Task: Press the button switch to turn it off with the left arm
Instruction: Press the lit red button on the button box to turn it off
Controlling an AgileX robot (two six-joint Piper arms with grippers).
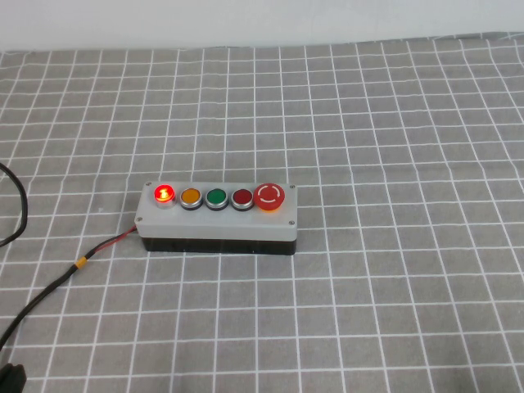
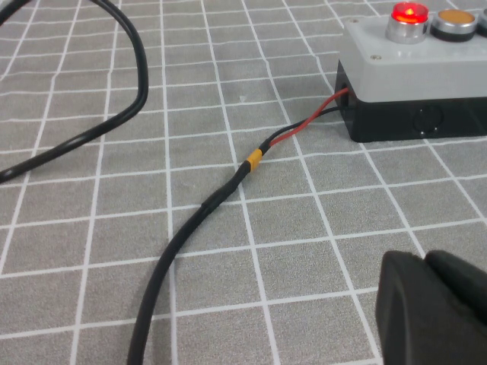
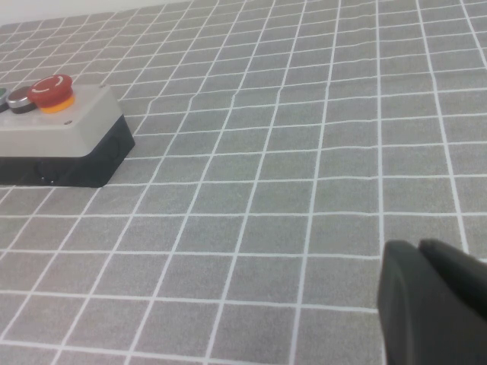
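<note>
Left gripper (image 2: 428,266), whether spread or closed cannot be told, is held low off the box (image 1: 217,219) end where the cable (image 2: 205,207) enters. The lit button (image 1: 164,194) is set nearest that end, first in the row along the box. Right gripper (image 3: 423,252), likewise unreadable, is parked well beyond the far end.

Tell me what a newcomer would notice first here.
The glowing red round button at the left end of the grey-and-black plastic switch box, mid-table, draws the eye first; the big red mushroom button caps the right end. The left gripper hovers near the black cable left of the box, the right gripper over grey checked cloth to its right.
</note>
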